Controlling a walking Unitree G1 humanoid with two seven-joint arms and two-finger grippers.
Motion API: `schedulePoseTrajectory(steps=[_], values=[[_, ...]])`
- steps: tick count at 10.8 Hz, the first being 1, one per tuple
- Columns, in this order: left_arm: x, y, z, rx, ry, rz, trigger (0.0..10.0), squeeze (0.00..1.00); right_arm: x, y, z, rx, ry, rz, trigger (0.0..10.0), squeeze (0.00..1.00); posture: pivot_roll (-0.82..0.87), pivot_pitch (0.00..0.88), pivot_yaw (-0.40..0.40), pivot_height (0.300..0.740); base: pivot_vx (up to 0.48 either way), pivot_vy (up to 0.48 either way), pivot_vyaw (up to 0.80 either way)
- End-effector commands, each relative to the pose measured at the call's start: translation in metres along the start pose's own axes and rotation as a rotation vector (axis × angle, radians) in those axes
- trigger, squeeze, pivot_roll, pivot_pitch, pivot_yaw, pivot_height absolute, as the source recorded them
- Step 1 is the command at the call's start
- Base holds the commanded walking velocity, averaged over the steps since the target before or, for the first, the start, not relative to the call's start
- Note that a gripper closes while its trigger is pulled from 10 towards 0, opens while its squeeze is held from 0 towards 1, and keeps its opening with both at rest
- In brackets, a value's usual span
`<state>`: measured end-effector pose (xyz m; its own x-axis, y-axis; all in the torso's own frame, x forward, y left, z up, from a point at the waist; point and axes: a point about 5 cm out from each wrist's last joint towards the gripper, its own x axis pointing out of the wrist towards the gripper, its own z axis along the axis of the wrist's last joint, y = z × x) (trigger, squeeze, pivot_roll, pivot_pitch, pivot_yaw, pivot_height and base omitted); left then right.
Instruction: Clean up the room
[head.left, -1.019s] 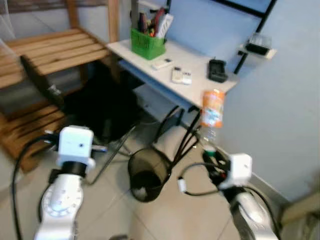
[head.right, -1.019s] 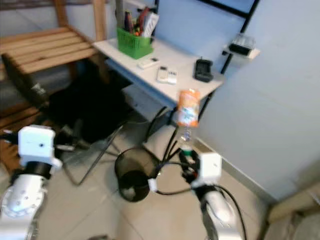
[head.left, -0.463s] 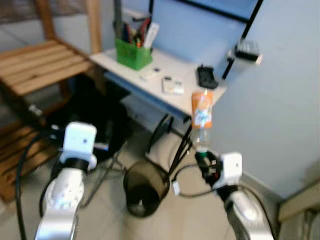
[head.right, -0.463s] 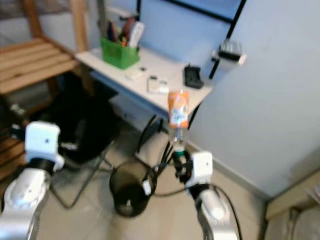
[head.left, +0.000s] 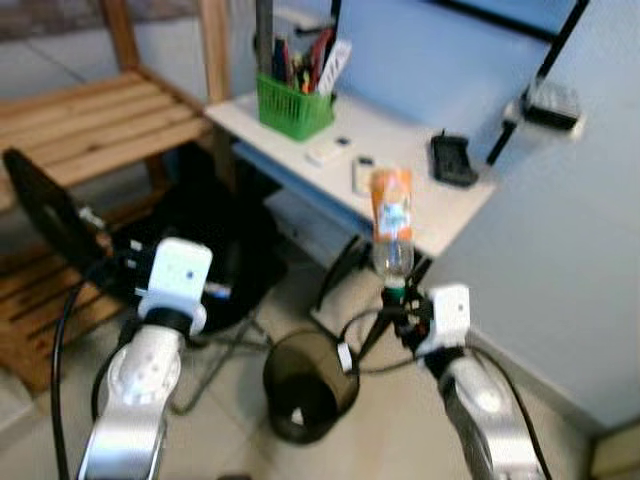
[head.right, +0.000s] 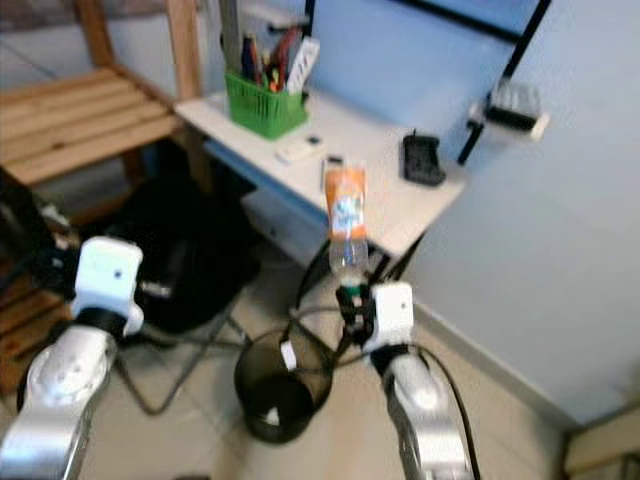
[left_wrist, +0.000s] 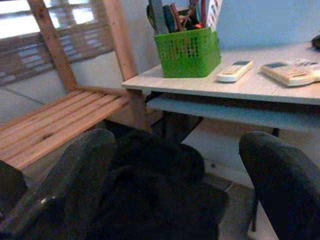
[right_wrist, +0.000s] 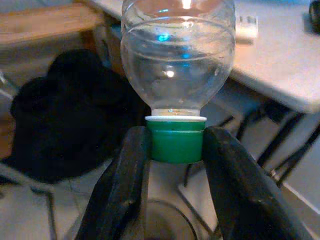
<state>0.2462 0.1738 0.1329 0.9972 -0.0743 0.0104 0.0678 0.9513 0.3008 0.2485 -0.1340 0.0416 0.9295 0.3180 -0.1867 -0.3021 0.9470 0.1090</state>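
A clear plastic bottle (head.left: 391, 222) with an orange label and a green cap (right_wrist: 175, 139) stands upside down above my right gripper (head.left: 398, 305), which is shut on the cap. It hangs to the upper right of a round black mesh bin (head.left: 311, 385) on the tile floor. In the right wrist view the two black fingers (right_wrist: 119, 180) press the cap from both sides. My left gripper (left_wrist: 175, 190) is open and holds nothing; it faces a black-covered chair beside a white desk (head.left: 400, 150).
On the desk sit a green basket of pens (head.left: 293, 88), remotes (head.left: 365, 172) and a black device (head.left: 453, 162). A wooden slatted bench (head.left: 90, 115) stands at the left. Black cables (head.left: 340, 275) hang by the desk legs. The blue wall (head.left: 560, 260) is close on the right.
The camera has shifted, so the whole scene sits differently. My right gripper still holds the bottle by its cap, now nearer over the bin's right side. My left arm stays raised.
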Motion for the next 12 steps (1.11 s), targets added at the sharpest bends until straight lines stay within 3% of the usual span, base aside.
schedulePoseTrajectory(steps=[1, 2, 3, 4, 6, 8, 9, 12], values=[[-0.001, -0.01, 0.0, -0.037, 0.01, -0.046, 10.0, 0.0, 0.001, -0.003, -0.006, -0.027, 0.031, 0.008, 10.0, 0.0, 0.14, 0.015, -0.077, 0.74, 0.0, 0.0, 0.0], [-0.001, -0.014, -0.001, -0.091, 0.018, -0.074, 10.0, 0.0, 0.009, 0.002, -0.01, -0.038, 0.051, 0.05, 10.0, 0.0, 0.14, 0.024, -0.079, 0.74, 0.0, 0.0, 0.0], [-0.003, -0.022, -0.007, -0.07, 0.034, -0.153, 10.0, 0.0, 0.02, 0.007, -0.016, -0.031, 0.086, 0.072, 10.0, 0.0, 0.16, 0.057, -0.092, 0.74, 0.0, 0.0, 0.0], [-0.014, -0.037, -0.017, -0.007, 0.062, -0.308, 10.0, 0.0, 0.029, 0.018, -0.025, -0.039, 0.136, 0.126, 10.0, 0.0, 0.19, 0.1, -0.099, 0.74, 0.0, 0.0, 0.0], [-0.044, -0.042, -0.046, 0.023, 0.184, -0.485, 10.0, 0.0, 0.041, 0.038, -0.041, -0.088, 0.226, 0.217, 10.0, 0.0, 0.22, 0.124, -0.094, 0.74, 0.0, 0.0, 0.0], [-0.06, -0.044, -0.066, 0.016, 0.238, -0.563, 10.0, 0.0, 0.052, 0.044, -0.043, -0.128, 0.267, 0.195, 10.0, 0.0, 0.24, 0.128, -0.082, 0.74, 0.0, 0.0, 0.0], [-0.064, -0.044, -0.066, 0.047, 0.204, -0.582, 10.0, 0.0, 0.057, 0.047, -0.04, -0.122, 0.275, 0.181, 10.0, 0.0, 0.25, 0.128, -0.081, 0.74, 0.0, 0.0, 0.0], [-0.076, -0.045, -0.065, 0.021, 0.188, -0.598, 10.0, 0.0, 0.063, 0.051, -0.041, -0.109, 0.312, 0.136, 10.0, 0.0, 0.25, 0.165, -0.071, 0.74, 0.0, 0.0, 0.0]])
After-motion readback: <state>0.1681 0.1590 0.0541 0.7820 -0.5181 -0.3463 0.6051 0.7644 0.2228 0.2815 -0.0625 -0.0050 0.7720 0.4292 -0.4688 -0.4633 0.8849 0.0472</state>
